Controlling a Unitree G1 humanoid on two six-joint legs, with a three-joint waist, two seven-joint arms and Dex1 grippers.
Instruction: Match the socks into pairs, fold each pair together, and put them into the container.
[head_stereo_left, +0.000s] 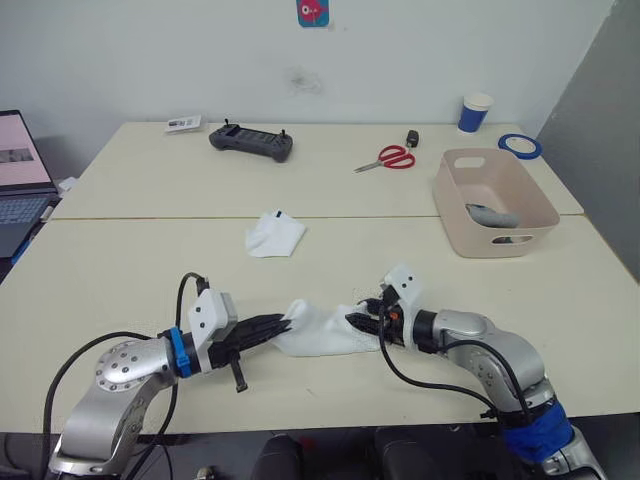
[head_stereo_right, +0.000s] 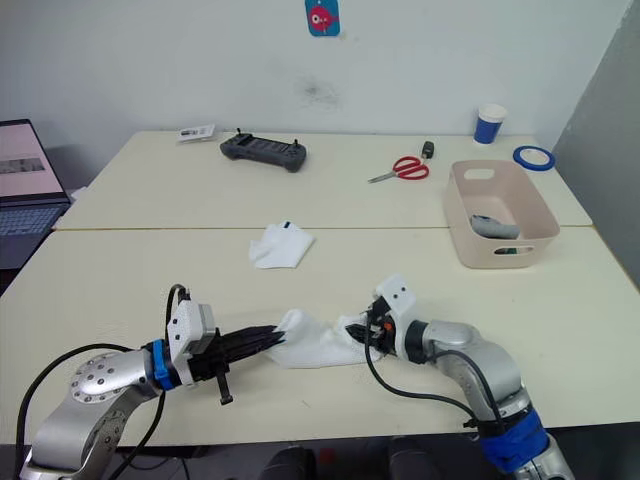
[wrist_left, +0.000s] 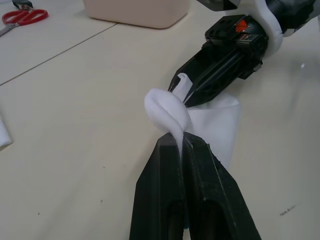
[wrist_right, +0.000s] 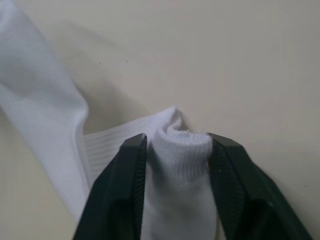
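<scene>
Cream tables (head_stereo_left: 120, 270), white wall behind; laptop (head_stereo_left: 22, 180), controller (head_stereo_left: 251, 142), scissors (head_stereo_left: 387, 158), cup (head_stereo_left: 475, 112) around. Tub (head_stereo_left: 494, 202) holds grey sock (head_stereo_left: 492, 215). Left gripper pinches one white sock (head_stereo_left: 320, 332), right gripper closing on it; second white sock (head_stereo_left: 274, 234) lies apart. Risk: uneven pull slips cuff free.

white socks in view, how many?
2. One white ankle sock is clamped in left gripper, with right gripper closing on it; another lies mid-table. A second layer could hide inside either.

Left end effector (wrist_left: 181, 145) pinches white sock (wrist_left: 170, 110) — right end effector (wrist_left: 187, 90) closing on opposite end
</scene>
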